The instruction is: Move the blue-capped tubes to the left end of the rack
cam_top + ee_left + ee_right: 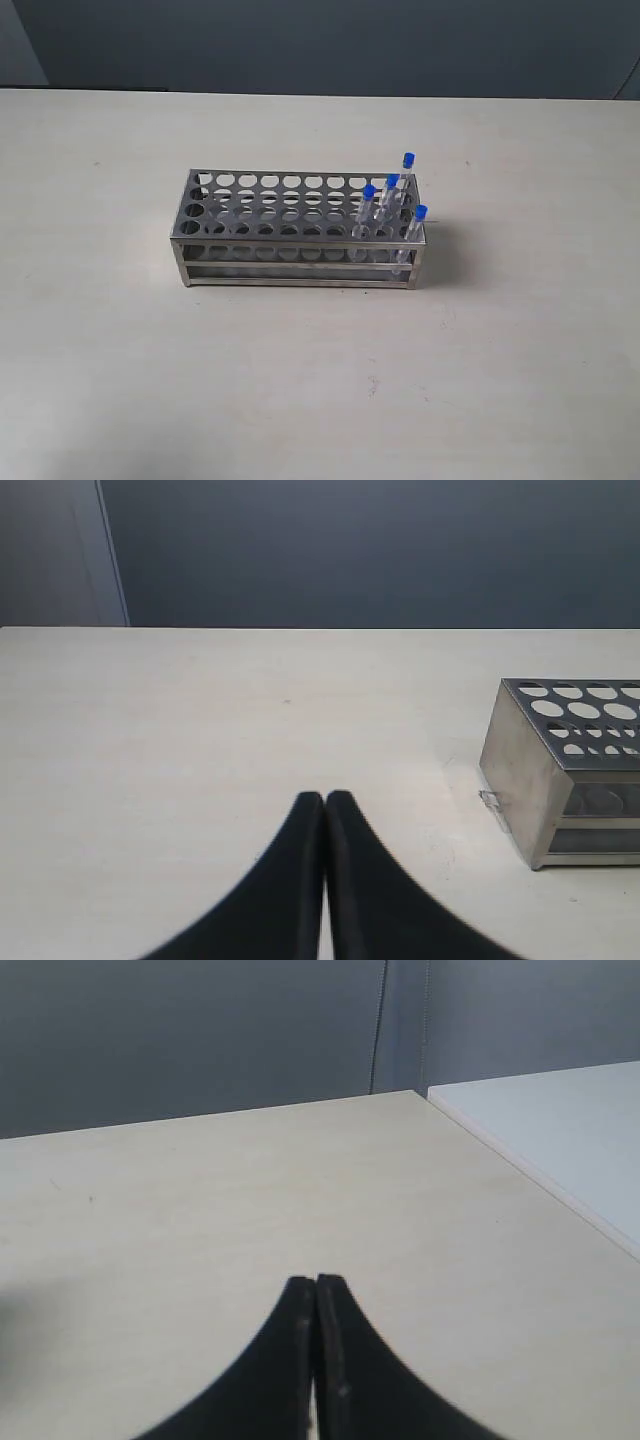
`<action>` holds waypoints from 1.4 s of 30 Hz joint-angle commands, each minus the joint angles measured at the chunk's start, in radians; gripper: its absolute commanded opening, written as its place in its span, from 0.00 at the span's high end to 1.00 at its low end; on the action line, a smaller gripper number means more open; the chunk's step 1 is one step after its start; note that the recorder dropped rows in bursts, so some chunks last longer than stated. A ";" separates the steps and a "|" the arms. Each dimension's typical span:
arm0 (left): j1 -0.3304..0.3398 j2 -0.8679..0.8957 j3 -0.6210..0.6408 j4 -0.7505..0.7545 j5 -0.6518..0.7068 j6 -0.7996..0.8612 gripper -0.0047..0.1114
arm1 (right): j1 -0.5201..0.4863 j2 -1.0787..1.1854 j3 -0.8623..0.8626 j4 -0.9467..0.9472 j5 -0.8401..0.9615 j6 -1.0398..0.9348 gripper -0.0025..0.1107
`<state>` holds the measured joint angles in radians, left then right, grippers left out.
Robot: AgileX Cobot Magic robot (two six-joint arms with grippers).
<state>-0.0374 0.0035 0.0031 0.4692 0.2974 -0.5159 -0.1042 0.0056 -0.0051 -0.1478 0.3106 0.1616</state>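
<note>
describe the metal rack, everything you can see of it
The rack is a rectangular silver metal frame, open-sided, its top plate punched with rows of round holes, lower tiers beneath. It stands level on the pale table. Four blue-capped tubes sit in holes at its right end in the exterior view; the other holes look empty. Nothing else touches it.

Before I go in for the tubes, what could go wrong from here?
The four thin clear blue-capped tubes crowd the right end of the silver perforated metal rack, some leaning; grabbing one could knock its neighbours.
The left tool and right tool are both shut; lowered unopened, either would likely ram a tube.
The rack looks unfixed, so a slanted pull might drag it.
</note>
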 commanded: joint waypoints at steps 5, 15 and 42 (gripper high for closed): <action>-0.006 -0.004 -0.003 0.000 -0.008 -0.001 0.95 | -0.004 -0.006 0.005 0.006 -0.006 -0.003 0.98; -0.006 -0.004 -0.003 0.000 -0.006 -0.001 0.95 | -0.004 -0.006 0.005 0.068 -0.056 0.003 0.98; -0.006 -0.004 -0.003 -0.002 -0.006 -0.001 0.95 | -0.004 -0.006 0.005 1.072 -0.734 0.297 0.98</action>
<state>-0.0374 0.0035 0.0031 0.4692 0.2974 -0.5159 -0.1042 0.0034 -0.0014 0.9226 -0.3028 0.4301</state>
